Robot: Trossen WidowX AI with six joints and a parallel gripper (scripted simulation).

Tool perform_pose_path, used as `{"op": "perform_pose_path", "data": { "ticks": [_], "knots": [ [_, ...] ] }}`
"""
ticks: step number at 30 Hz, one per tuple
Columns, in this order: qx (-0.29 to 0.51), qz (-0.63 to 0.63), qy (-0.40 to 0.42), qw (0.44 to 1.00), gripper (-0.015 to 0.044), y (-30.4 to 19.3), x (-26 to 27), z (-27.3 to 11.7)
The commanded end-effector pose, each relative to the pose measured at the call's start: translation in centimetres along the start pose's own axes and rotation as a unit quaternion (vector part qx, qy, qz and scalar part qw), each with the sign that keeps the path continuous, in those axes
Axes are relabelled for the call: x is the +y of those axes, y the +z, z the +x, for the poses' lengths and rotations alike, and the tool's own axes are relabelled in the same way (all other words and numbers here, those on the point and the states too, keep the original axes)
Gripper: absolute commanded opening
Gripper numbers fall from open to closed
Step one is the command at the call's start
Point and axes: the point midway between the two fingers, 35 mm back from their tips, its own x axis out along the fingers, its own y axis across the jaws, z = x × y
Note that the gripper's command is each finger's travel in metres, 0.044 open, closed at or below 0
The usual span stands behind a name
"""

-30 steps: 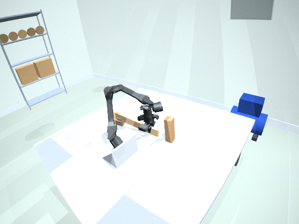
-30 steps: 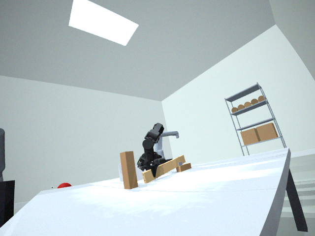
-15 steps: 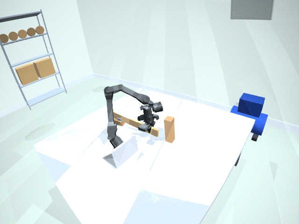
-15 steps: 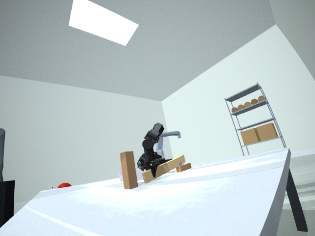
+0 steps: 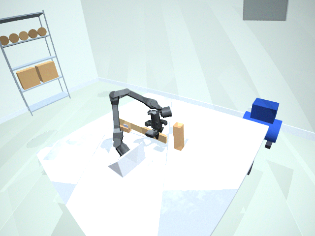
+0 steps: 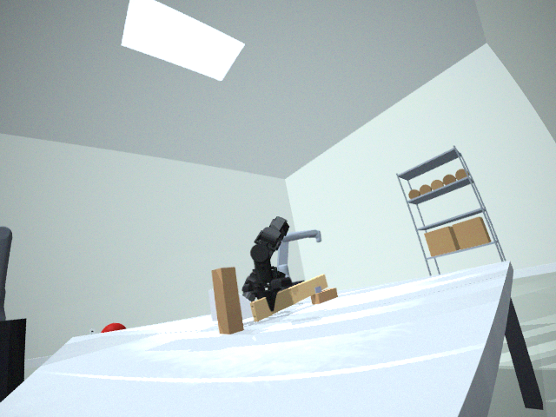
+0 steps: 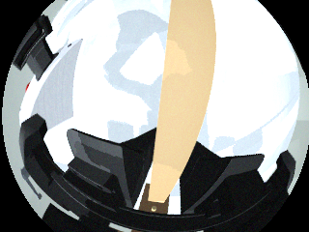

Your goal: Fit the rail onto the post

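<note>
Gripping the wooden rail (image 5: 162,137) (image 6: 294,294) (image 7: 185,87) near its post-side end, jaws (image 5: 154,136) (image 6: 272,301) nearly closed

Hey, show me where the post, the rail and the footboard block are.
Post (image 5: 178,138) (image 6: 228,302): top and exterior, side face.
Rail (image 6: 294,294) (image 7: 185,92): exterior, side; wrist, upper edge.
Block (image 6: 327,296): exterior, side face.

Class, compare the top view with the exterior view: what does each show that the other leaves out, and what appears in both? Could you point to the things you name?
Only the top view: the blue machine (image 5: 264,111) beyond the table's edge.

Only the exterior view: the bright ceiling panel (image 6: 182,37) and the red object (image 6: 113,327) behind the table.

Both: the wooden rail (image 5: 138,128) (image 6: 298,291) gripped by the claw (image 5: 156,135) (image 6: 272,305), the upright post (image 5: 178,137) (image 6: 228,301) standing apart from it, the low footboard block (image 5: 125,128) (image 6: 325,296), and the shelf rack (image 5: 52,48) (image 6: 479,197).
</note>
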Motion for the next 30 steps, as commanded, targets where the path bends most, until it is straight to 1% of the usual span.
{"op": "perform_pose_path", "data": {
  "ticks": [1, 30],
  "knots": [
    [0.000, -0.002, -0.004, 1.000, 0.0000, -0.1, -0.2, -0.5],
    [0.000, -0.002, -0.004, 1.000, 0.0000, -0.1, -0.3, -1.9]
  ]
}}
